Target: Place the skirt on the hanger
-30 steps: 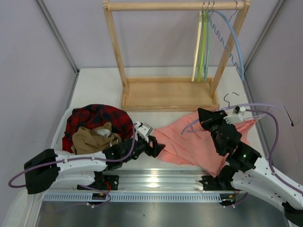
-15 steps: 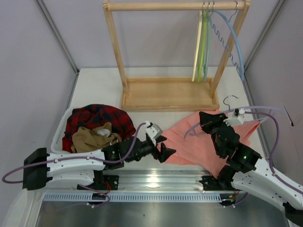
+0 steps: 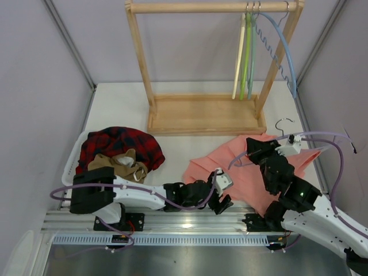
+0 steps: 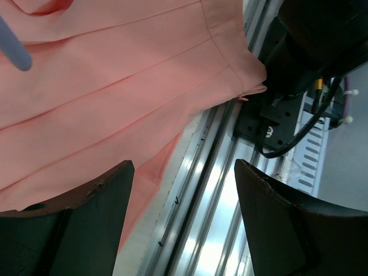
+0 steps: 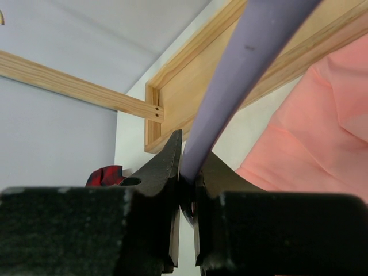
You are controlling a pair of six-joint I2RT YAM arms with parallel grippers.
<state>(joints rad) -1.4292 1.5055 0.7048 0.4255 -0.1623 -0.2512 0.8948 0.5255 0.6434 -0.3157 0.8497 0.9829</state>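
A pale wooden garment rack [image 3: 204, 114] stands at the back, with cream, green and light blue hangers [image 3: 248, 52] on its rail. Left of its base and nearer, a red-and-black plaid garment [image 3: 118, 145] and a tan-brown garment [image 3: 118, 165] lie heaped. The soft, pleated salmon-pink skirt [image 3: 250, 181] lies spread before the rack's right end. The left gripper [image 4: 183, 167] hangs spread over its stitched near edge, beside a ribbed aluminium rail [image 4: 213, 190]. The right gripper [image 5: 191, 155] pinches the smooth, thin lilac hanger [image 5: 247, 69] above the skirt.
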